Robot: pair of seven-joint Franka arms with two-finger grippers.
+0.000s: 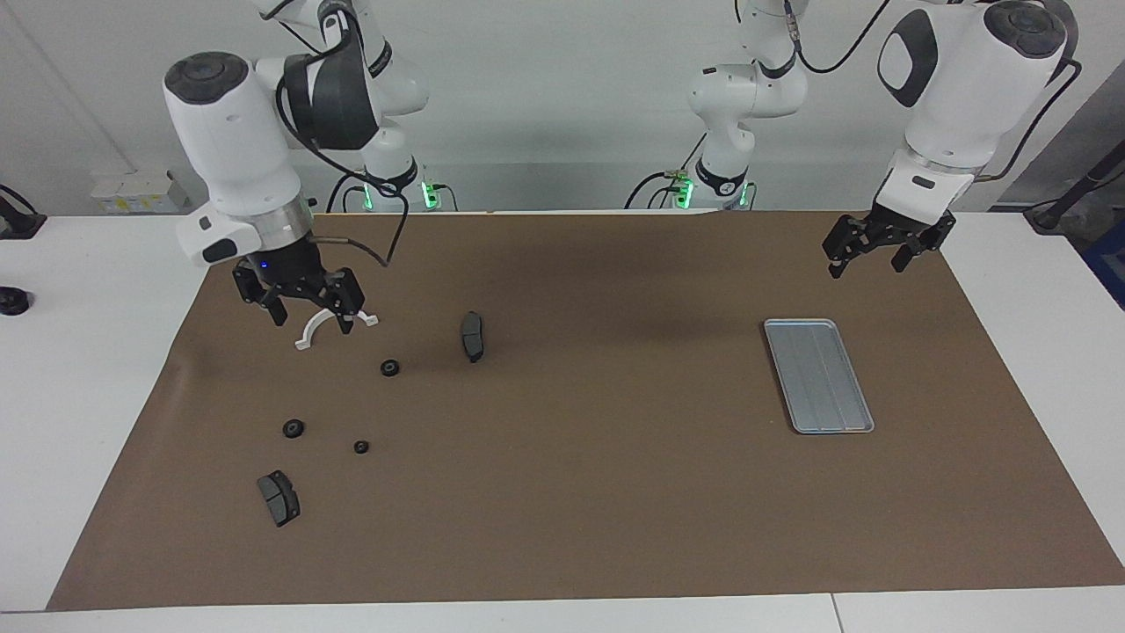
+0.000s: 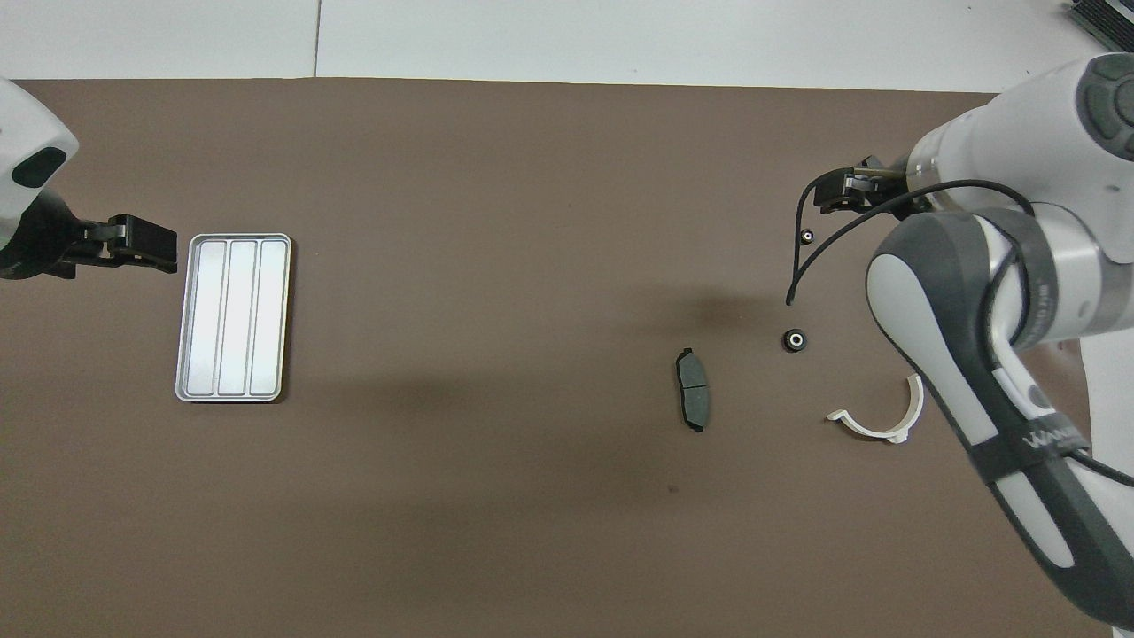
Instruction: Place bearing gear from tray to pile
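Note:
The silver tray (image 1: 817,375) (image 2: 232,316) lies bare toward the left arm's end of the mat. The pile is scattered toward the right arm's end: a white half-ring bracket (image 1: 334,330) (image 2: 877,421) and two dark brake pads (image 1: 473,336) (image 1: 279,498). Three small black bearing gears (image 1: 361,447) (image 1: 293,428) (image 1: 390,367) lie loose among them. My right gripper (image 1: 309,315) (image 2: 837,190) hangs open and holds nothing, raised above the gears. My left gripper (image 1: 868,264) (image 2: 151,248) waits open in the air, over the mat beside the tray.
A brown mat (image 1: 615,492) covers the white table. In the overhead view the right arm's forearm hides one brake pad and one gear. A small black object (image 1: 12,301) sits on the white table off the mat at the right arm's end.

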